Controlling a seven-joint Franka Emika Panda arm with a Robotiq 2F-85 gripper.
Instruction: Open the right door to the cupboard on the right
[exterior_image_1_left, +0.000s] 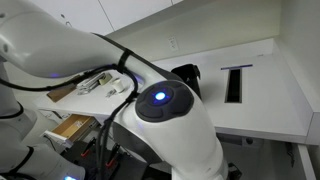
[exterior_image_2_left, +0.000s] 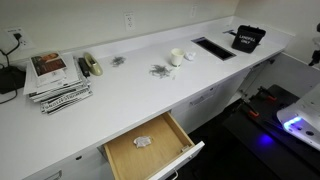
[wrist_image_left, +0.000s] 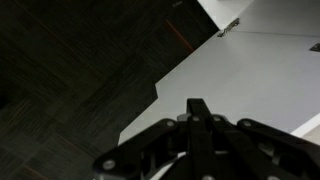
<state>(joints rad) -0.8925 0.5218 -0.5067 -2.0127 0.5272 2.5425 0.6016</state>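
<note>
The gripper (wrist_image_left: 197, 108) hangs over dark floor, its fingertips pressed together on nothing, short of a white panel that is likely the right door (wrist_image_left: 250, 80). The cupboard (exterior_image_2_left: 214, 100) stands open under the countertop's front edge, beyond the open drawer (exterior_image_2_left: 150, 148). This looks like the approach: next the claw must spread and take the handle, too small to make out here.

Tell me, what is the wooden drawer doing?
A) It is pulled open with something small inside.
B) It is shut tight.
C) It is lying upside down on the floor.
A: in an exterior view the wooden drawer stands pulled out, with a small crumpled thing lying in it.
</note>
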